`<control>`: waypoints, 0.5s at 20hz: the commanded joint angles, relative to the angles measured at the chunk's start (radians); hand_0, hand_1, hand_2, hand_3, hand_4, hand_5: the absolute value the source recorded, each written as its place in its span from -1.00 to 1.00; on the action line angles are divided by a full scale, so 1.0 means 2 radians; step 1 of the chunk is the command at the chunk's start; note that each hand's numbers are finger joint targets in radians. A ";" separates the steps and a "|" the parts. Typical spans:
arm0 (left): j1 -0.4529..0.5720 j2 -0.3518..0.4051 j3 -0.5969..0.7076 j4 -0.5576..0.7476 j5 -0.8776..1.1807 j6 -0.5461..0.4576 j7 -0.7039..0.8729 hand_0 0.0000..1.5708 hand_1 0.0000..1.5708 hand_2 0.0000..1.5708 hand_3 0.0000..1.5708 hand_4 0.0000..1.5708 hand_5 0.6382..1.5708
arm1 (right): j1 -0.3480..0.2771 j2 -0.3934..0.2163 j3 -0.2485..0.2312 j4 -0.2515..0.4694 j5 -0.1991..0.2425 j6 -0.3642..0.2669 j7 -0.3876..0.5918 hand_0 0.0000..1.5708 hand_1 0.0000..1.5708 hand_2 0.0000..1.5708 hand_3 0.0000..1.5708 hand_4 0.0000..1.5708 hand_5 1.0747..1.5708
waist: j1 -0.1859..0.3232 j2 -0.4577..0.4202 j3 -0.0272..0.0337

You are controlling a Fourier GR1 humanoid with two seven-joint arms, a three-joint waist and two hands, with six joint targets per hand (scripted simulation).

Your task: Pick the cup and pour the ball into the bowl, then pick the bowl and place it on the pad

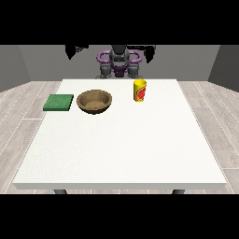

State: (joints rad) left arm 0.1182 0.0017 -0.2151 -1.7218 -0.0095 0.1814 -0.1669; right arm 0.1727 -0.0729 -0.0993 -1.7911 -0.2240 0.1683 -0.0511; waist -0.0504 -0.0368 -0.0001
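Nothing grabbed yet. Both hands are up at shoulder height behind the surface [121, 140], well away from everything: hand at the view's left [74, 49], hand at the view's right [149, 52]. Neither has hold of anything; too small and dark to tell how far the fingers are spread.

Layout: yellow cup [140, 90] upright near the far edge, right of centre. Wooden bowl [94, 101] to its left, clear gap between them. Green pad [59, 102] further left, just beside the bowl, not touching. Can't see the ball; presumably down inside the cup.

Risks as I see them:
- Cup is tall and narrow. A sideways approach that clips it before the fingers close likely tips it and the ball rolls off across the surface.
- Pour: the cup has to travel over to the bowl. Tilt early or off-centre and the ball lands outside the rim or bounces out.
- Bowl is wide and shallow, awkward to grasp; a rim hold could let it tilt and spill the ball on the way to the pad.
- Pad sits close to the bowl, so reaching in could nudge it.
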 commanded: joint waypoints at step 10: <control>-0.130 0.026 0.061 0.158 0.012 0.018 -0.099 -1.00 -1.00 -1.00 -1.00 -1.00 0.80 | -0.058 -0.047 -0.070 0.138 -0.018 0.069 -0.110 -1.00 -1.00 -1.00 -1.00 -0.66 0.99 | -0.003 0.059 0.0001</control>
State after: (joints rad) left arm -0.0680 0.0198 -0.1646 -1.4678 -0.0112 0.2568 -0.3571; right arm 0.0873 -0.1436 -0.2025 -1.5996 -0.2569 0.2802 -0.2204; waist -0.0712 0.0726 -0.0001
